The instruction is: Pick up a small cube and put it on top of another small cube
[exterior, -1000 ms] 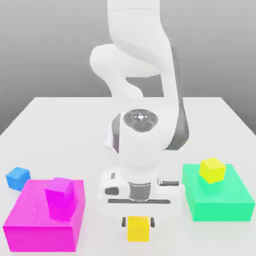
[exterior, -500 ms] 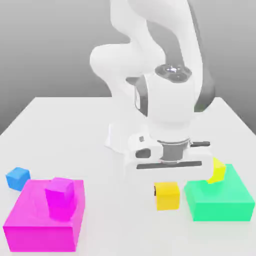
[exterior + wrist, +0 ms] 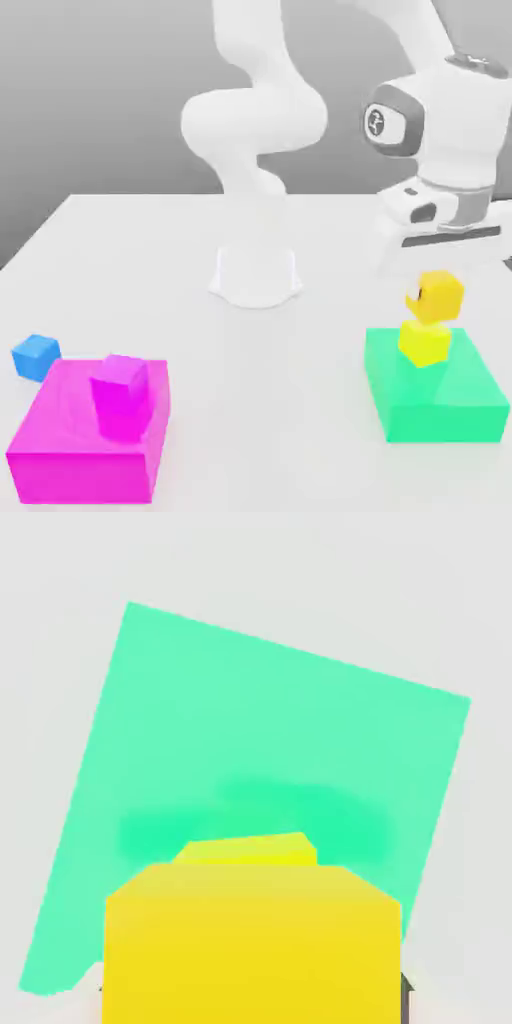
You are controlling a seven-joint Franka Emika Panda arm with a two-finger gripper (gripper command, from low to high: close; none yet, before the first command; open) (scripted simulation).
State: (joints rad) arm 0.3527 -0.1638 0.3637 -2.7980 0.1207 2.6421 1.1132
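Since the earlier frames, the arm is carrying the golden cube [image 3: 439, 297] away from the bottom centre of the exterior view, up and across to the right side, where it is now hanging just above the pale yellow cube [image 3: 424, 342]. That pale cube is sitting on the green block [image 3: 440, 405] in the lower right of the frame, well apart from the magenta block [image 3: 70, 450], the small magenta cube [image 3: 119, 392] resting on it, and the blue cube [image 3: 35, 356] at the left edge.

The gripper [image 3: 437, 283] is pinching the golden cube between its fingers — closed tight on it and pointing straight down, though the cube looks tilted rather than level. A thin gap seems to be separating the two cubes, though they are close enough that contact cannot be ruled out.

Seen from the hand view, the golden cube [image 3: 252, 942] is filling the lower part of the picture, with a sliver of the pale yellow cube [image 3: 248, 852] peeking out beyond it and the green block [image 3: 260, 732] spreading behind — a sign, by my reading, that the alignment is nearly right but slightly offset. Stacking is looking close; lowering gently and releasing appears to be what remains.
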